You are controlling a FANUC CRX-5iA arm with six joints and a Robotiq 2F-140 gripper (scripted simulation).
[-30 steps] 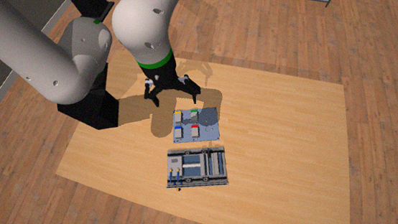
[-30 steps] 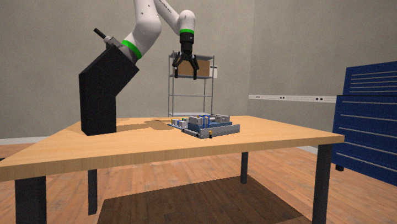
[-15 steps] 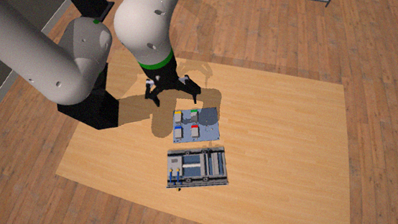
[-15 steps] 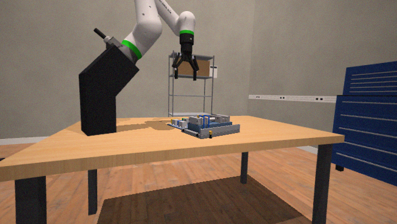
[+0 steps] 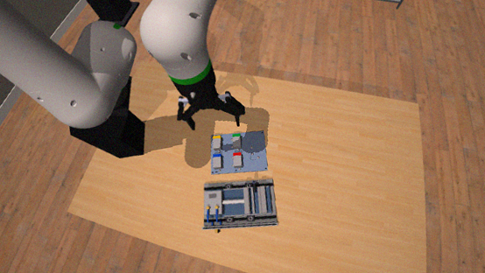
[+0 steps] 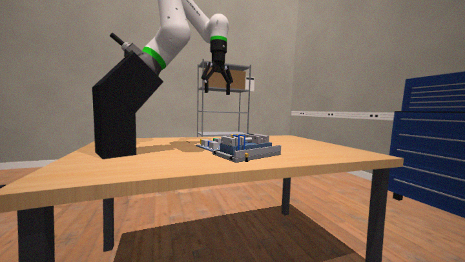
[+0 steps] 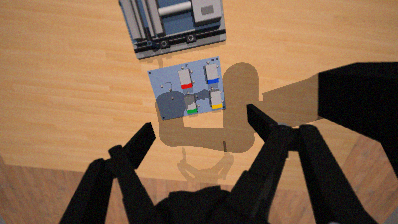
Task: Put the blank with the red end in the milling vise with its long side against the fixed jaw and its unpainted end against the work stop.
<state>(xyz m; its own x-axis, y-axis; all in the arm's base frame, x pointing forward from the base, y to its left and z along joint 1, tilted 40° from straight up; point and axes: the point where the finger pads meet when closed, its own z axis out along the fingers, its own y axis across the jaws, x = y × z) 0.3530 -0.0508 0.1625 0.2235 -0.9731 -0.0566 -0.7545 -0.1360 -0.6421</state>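
The blank with the red end lies on the blue-grey plate, on the side nearest the vise; it also shows in the wrist view. Blanks with blue, yellow and green ends lie on the same plate. The milling vise stands beside the plate, its blue hoses at the left end block, and nothing lies between its jaws. My gripper is open and empty, high above the table near the plate's far edge.
The black robot pedestal stands on the table to the left of the plate. A metal shelf stands behind the table, and a blue tool cabinet stands at the right.
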